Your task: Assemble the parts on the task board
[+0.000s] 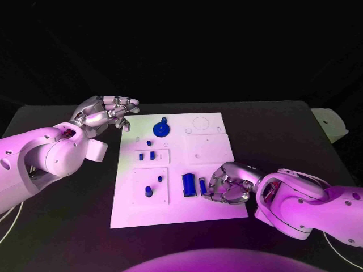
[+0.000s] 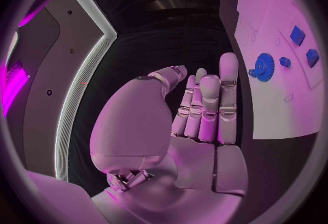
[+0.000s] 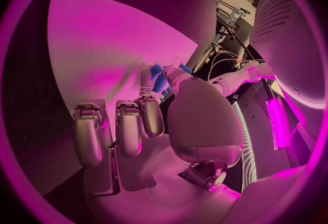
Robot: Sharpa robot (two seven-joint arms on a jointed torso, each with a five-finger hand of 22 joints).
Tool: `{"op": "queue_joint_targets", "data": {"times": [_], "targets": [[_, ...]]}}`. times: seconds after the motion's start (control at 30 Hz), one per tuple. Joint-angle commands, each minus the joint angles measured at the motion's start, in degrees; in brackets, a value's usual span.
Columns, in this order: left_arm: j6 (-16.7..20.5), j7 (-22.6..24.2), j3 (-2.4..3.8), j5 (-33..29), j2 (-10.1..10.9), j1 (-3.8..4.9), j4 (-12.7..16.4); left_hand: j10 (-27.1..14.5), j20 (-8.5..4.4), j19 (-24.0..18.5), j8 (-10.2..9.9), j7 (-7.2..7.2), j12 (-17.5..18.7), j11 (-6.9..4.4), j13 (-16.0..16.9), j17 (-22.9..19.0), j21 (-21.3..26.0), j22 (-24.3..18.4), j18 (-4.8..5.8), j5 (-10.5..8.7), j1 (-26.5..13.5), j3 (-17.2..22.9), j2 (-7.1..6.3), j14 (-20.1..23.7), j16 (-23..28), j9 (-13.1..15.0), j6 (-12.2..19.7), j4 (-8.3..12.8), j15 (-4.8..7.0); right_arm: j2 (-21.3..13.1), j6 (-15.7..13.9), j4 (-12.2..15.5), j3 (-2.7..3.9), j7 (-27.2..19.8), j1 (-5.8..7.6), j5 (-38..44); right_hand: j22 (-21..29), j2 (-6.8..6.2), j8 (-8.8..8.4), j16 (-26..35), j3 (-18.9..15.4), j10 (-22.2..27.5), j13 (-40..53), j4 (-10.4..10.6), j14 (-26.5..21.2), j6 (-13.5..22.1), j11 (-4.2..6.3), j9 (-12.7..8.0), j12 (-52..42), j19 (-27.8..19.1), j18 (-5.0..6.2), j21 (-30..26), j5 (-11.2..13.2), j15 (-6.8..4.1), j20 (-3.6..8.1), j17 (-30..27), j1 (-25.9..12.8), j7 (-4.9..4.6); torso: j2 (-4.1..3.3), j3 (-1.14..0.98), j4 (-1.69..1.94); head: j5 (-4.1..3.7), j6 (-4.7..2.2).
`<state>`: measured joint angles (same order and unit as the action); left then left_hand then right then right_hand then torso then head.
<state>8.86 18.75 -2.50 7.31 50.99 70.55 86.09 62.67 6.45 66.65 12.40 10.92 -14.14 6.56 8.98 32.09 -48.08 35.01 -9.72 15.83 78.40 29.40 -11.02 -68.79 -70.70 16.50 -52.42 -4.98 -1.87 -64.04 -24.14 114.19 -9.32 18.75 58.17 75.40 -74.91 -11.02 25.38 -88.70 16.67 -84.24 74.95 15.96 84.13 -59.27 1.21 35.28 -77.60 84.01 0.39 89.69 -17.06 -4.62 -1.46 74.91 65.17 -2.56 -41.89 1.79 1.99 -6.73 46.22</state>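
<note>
The task board (image 1: 206, 148) lies in the middle of the black table (image 1: 288, 122), its long axis running away from the robot; a pale object (image 1: 332, 123) sits at the table's far right edge, well apart from the board.

On the board, a blue gear (image 1: 162, 129) stands near the far edge, with a small blue peg (image 1: 189, 131) just beside it; two small blue blocks (image 1: 146, 155) stand side by side in an oblong plate at the board's left middle; two small blue pieces (image 1: 153, 187) lie in the nearer left plate. A blue rectangular block (image 1: 189, 185) lies near the board's near middle, its long axis pointing away from the robot; a narrower blue bar (image 1: 203, 186) lies just beside it, parallel, by the fingertips of the right hand (image 1: 229, 183).

The right hand is over the board's near right part, fingers curled toward the narrow bar; whether it grasps the bar I cannot tell, since the fingers hide any contact. The left hand (image 1: 106, 113) hovers off the board's far left corner, released, its fingers extended close together and holding nothing; in the left wrist view the gear (image 2: 264, 64) lies beyond its fingertips (image 2: 228, 65).
</note>
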Motion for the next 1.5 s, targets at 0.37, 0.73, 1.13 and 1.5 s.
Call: {"op": "queue_joint_targets", "data": {"times": [0.37,0.73,1.13,1.5], "targets": [[-0.9,0.2,0.03,-0.2,0.0,0.02,0.1,-0.4,0.11,0.3,0.4,-0.10,-0.4,-0.08,0.1,-0.1,0.3,-0.1,-0.86,-0.26,-0.3,-0.1,-0.08,-0.1,-0.2,-0.1,0.3,-0.3,0.09,1.4,-1.3,-1.3,0.03,1.5,-0.03,2.2,-15.1,0.53,0.10,-0.3,-0.1,-1.5,9.1,0.2,5.4,-0.4,0.34,0.1,-0.4,6.0,-0.39,0.3,0.5,-0.41,0.29,12.8,0.9,-0.01,-0.04,-0.01,0.08,0.15,0.01],[-0.9,0.2,0.03,-0.2,0.1,0.02,0.1,-0.4,0.10,0.3,0.4,-0.10,-0.4,-0.09,0.1,-0.1,0.3,-0.1,-0.86,-0.25,-0.2,-0.1,-0.07,-0.1,-0.2,-0.1,0.3,-0.2,0.10,2.8,-2.1,-2.4,0.05,1.9,0.02,3.9,-15.1,0.77,0.11,-0.3,-0.2,-1.5,9.2,0.1,5.4,-0.4,0.41,0.1,-0.5,6.0,-0.39,0.3,1.9,-0.49,0.36,12.9,2.0,0.07,0.04,0.06,0.05,0.06,0.13],[-1.0,0.1,0.03,-0.2,0.1,0.02,0.1,-0.4,0.10,0.3,0.4,-0.10,-0.4,-0.09,0.1,-0.1,0.3,-0.1,-0.86,-0.25,-0.2,-0.1,-0.07,-0.1,-0.2,-0.1,0.3,-0.2,0.10,3.0,-2.9,-2.8,0.08,2.0,0.04,4.3,-15.1,0.97,0.11,-0.3,-0.3,-1.6,9.2,0.4,5.4,-0.4,0.40,0.1,-0.5,6.0,-0.39,0.3,2.5,-0.51,0.39,12.9,2.3,0.03,0.02,0.02,0.00,0.06,0.10],[-1.0,0.1,0.03,-0.2,0.1,0.02,0.2,-0.4,0.10,0.3,0.4,-0.10,-0.4,-0.09,0.1,-0.1,0.3,-0.1,-0.86,-0.25,-0.2,-0.1,-0.07,-0.1,-0.2,-0.1,0.3,-0.2,0.10,3.2,-2.3,-3.7,0.13,1.9,0.12,4.5,-15.1,1.78,0.17,-0.4,-0.8,-1.7,9.4,0.1,5.5,-0.5,0.56,0.0,-0.8,6.0,-0.39,0.3,8.4,-0.61,0.48,13.1,5.8,0.24,-0.01,0.00,0.02,0.09,0.15]]}}
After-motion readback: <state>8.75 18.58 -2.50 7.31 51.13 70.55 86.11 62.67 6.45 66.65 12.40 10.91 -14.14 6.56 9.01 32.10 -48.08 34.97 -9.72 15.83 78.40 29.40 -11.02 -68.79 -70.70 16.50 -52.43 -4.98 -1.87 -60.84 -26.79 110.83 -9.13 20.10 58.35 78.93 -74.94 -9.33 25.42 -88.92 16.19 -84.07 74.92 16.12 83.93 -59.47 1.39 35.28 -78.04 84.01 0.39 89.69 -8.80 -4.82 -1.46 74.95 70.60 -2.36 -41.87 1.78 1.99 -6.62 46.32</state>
